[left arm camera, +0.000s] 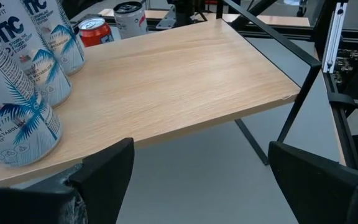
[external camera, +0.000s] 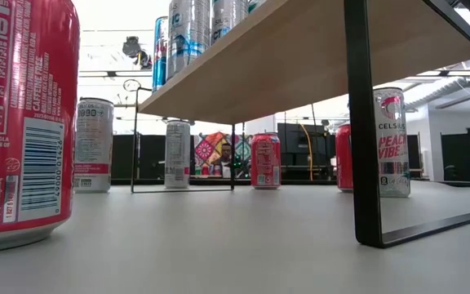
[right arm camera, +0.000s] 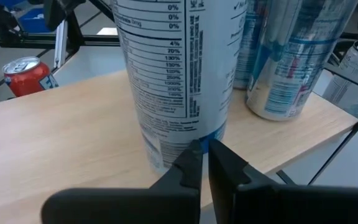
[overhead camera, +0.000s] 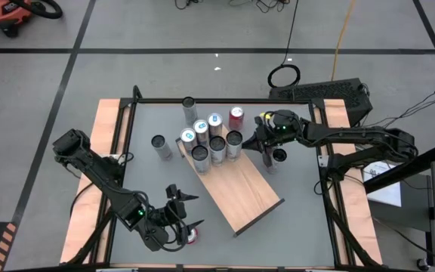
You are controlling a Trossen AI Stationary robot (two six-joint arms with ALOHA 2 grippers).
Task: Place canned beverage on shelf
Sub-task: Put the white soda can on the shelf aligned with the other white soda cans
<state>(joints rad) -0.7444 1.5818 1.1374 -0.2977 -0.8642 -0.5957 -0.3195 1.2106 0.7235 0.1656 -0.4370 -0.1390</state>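
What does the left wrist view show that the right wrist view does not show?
Only the left wrist view: the open left gripper, the shelf's free end with its black frame, and the table underneath. Only the right wrist view: the shut right gripper right in front of a white can with a nutrition label, standing on the shelf. Both: the wooden shelf, cans standing on it, and a red can beyond it.

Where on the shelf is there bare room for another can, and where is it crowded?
The shelf is bare from the can cluster down to its near end by the left gripper. The far end is crowded, with the right gripper beside the cans.
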